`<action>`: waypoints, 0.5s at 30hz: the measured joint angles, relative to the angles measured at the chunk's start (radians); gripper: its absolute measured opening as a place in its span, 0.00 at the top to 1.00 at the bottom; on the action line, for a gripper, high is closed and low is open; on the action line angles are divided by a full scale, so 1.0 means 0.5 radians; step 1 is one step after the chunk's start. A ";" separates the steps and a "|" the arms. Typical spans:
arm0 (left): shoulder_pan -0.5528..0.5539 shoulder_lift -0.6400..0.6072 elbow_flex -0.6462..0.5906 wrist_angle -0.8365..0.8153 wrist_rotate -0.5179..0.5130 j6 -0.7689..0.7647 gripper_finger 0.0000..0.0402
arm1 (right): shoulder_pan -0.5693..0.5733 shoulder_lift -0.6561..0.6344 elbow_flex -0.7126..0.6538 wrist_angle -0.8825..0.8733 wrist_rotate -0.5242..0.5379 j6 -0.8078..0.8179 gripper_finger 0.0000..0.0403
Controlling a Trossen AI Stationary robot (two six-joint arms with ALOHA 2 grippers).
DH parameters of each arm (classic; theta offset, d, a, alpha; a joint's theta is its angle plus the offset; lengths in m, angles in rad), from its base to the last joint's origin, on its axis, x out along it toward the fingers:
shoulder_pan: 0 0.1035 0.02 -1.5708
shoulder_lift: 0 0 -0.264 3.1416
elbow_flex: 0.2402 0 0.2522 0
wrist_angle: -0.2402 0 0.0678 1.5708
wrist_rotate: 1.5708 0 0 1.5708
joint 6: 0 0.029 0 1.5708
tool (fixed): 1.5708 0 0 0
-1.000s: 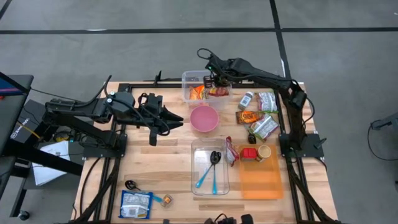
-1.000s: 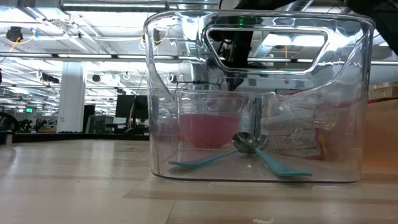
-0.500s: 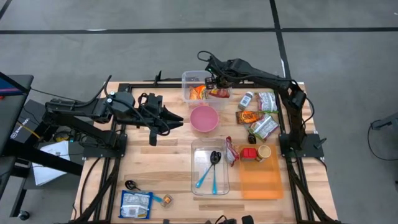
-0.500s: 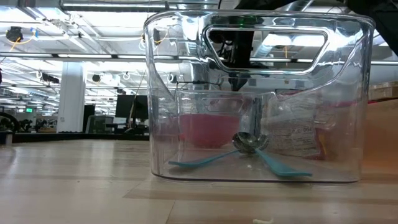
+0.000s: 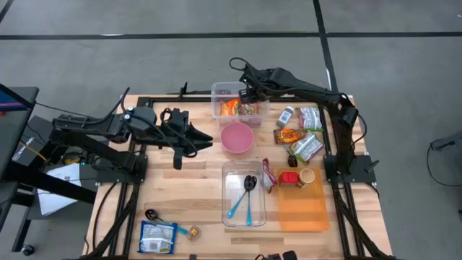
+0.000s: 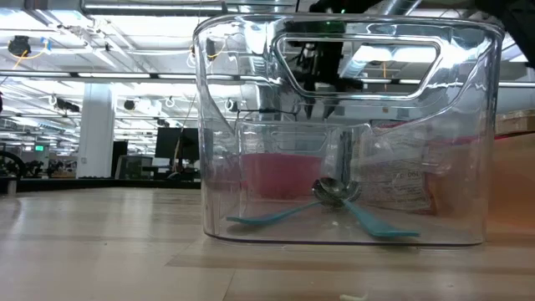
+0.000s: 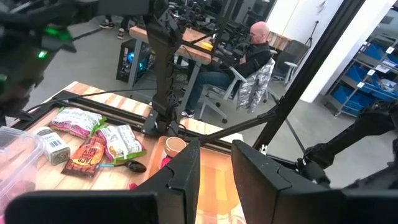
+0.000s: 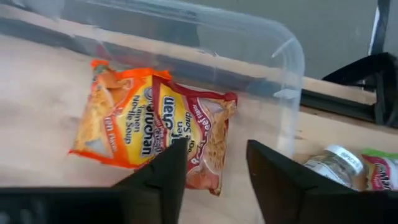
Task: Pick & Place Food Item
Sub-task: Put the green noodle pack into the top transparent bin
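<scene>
High view: you see the right gripper (image 5: pixel 249 97) over the clear bin (image 5: pixel 216 90) at the table's far edge; the left gripper (image 5: pixel 202 137) waits beside the pink bowl (image 5: pixel 237 136).
Low view: your nearer clear tub (image 6: pixel 343 125) fills the frame, with teal spoons (image 6: pixel 376 226) inside.
Left wrist view: its fingers (image 7: pixel 180 180) stand narrowly parted, holding nothing.
Right wrist view: you find the fingers (image 8: pixel 161 174) apart above the red ramen packet (image 8: pixel 199 140), which lies in the bin overlapping an orange packet (image 8: pixel 115 130); no grip on it.
</scene>
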State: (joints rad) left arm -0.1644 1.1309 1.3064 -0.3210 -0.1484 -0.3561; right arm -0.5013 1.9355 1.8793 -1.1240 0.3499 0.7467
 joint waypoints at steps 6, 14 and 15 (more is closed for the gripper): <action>-0.001 0.001 0.000 0.000 0.001 0.009 0.79 | 0.061 -0.172 0.002 -0.169 0.096 -0.139 0.46; -0.001 0.001 0.000 0.000 0.000 0.052 0.79 | 0.343 -0.384 0.002 -0.490 0.198 -0.296 0.44; -0.001 0.001 0.000 0.001 0.000 0.068 0.79 | 0.388 -0.410 0.002 -0.535 0.231 -0.296 0.44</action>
State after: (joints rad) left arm -0.1650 1.1313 1.3064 -0.3207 -0.1482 -0.3220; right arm -0.3074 1.7306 1.8801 -1.3913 0.4655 0.5989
